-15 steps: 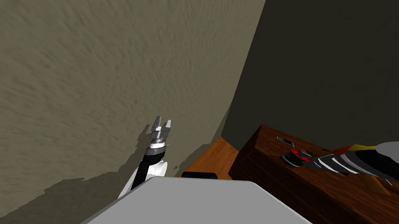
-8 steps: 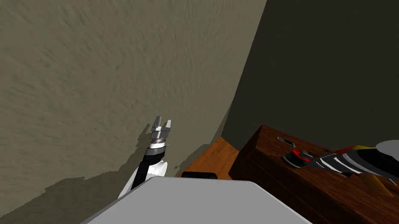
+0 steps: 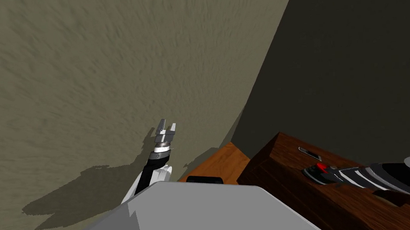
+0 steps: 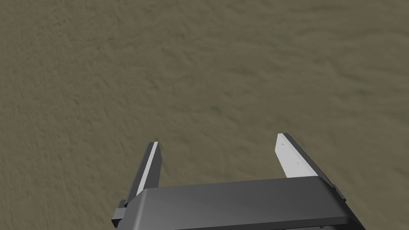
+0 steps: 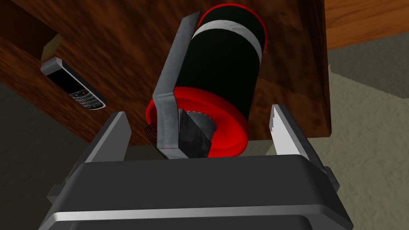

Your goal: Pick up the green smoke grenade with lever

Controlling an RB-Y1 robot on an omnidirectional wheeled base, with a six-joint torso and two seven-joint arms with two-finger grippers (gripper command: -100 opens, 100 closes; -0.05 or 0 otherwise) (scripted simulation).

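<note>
The grenade is drawn as a black cylinder with a white band, red end caps and a grey lever along its side. It stands on a dark wooden table. My right gripper is open, with one finger on each side of the near red cap and neither touching it. In the head view the grenade sits near the table's left end, at the tip of my striped right forearm. My left gripper hangs open over the carpet, with nothing between its fingers.
A black phone lies on the table just beyond the grenade, also seen in the head view as the phone. A lighter wooden surface adjoins the table's left end. A dark wall rises behind it. Olive carpet spreads to the left.
My head view has shifted, so the table and grenade now sit lower and further right, and the yellow and red object behind my right arm has left the picture. The left arm has not moved.
</note>
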